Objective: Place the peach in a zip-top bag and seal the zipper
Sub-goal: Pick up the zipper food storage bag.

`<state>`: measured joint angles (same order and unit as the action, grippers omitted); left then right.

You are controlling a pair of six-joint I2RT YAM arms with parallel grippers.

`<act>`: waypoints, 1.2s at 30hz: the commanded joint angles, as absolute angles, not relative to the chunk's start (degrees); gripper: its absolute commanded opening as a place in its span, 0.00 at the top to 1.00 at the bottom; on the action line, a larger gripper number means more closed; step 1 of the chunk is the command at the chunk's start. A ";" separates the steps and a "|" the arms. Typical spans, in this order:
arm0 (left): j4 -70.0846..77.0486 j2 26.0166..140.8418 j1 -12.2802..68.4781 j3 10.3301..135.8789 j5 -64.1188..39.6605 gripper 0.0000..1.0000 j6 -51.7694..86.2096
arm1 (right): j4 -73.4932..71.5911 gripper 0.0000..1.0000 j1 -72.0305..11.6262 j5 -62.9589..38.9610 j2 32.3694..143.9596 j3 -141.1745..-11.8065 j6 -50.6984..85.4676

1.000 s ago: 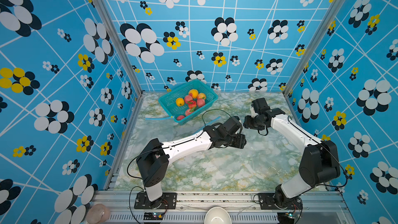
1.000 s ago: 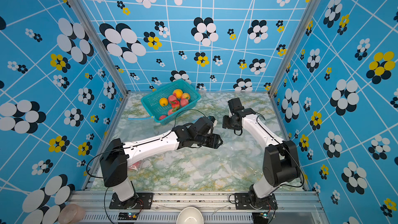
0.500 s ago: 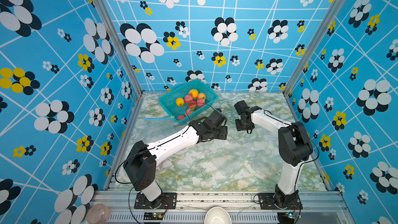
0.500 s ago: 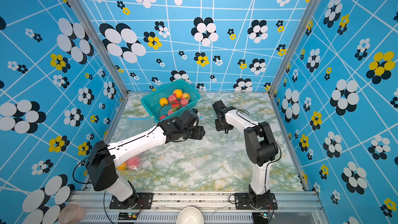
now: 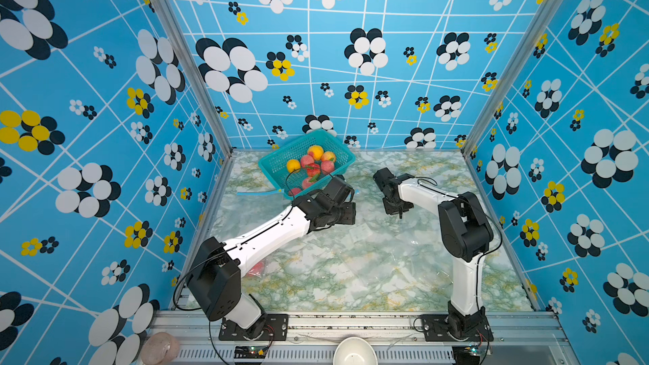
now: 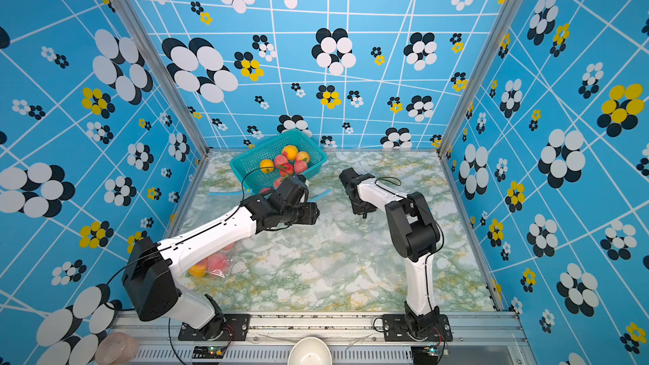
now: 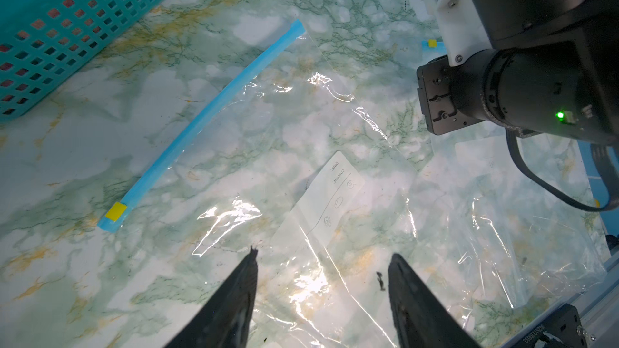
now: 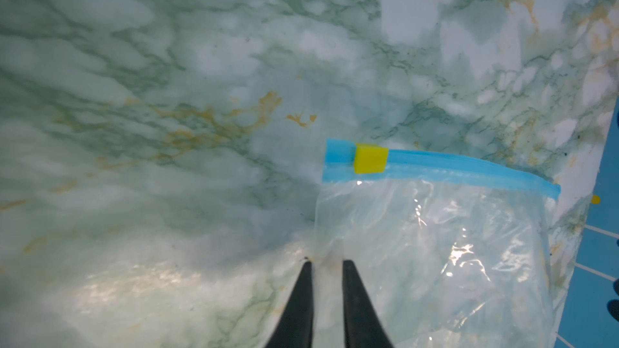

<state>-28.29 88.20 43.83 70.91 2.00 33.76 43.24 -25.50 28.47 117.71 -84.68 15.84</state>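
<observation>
Over by the back wall, the peaches [image 5: 327, 166] sit in the teal basket [image 5: 277, 170]. The right gripper [image 8: 326, 262] nips the empty zip-top bag [image 8: 435, 246] at its side edge, jaws nearly together. The left gripper [image 7: 321, 259] hangs spread, holding nothing. Loading and sealing both remain.

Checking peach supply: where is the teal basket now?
In both top views the teal basket sits at the table's far edge by the back wall, left of centre, just beyond the left arm's wrist.

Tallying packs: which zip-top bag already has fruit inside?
The bag beside the left arm's base, peaches showing through it. The labelled bag mid-table and the bag at the right gripper are empty.
</observation>
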 commanded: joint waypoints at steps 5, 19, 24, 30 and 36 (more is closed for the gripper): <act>-27.90 86.49 42.62 70.45 2.40 0.36 32.94 | 42.92 1.00 -26.25 27.96 112.11 -82.39 14.14; -28.97 81.54 31.94 71.06 -3.82 0.35 33.29 | 35.64 1.00 -40.65 10.35 89.73 -81.63 -4.89; -26.85 80.85 28.34 67.72 -8.59 0.32 35.43 | 27.82 1.00 -48.49 0.82 84.02 -69.39 -5.99; -22.30 82.93 25.81 63.60 -15.65 0.29 40.38 | 17.16 1.00 -48.78 -0.95 77.96 -53.97 -1.43; -21.73 84.72 28.62 60.88 -14.41 0.30 45.24 | 10.90 1.00 -48.78 0.19 76.60 -48.80 1.26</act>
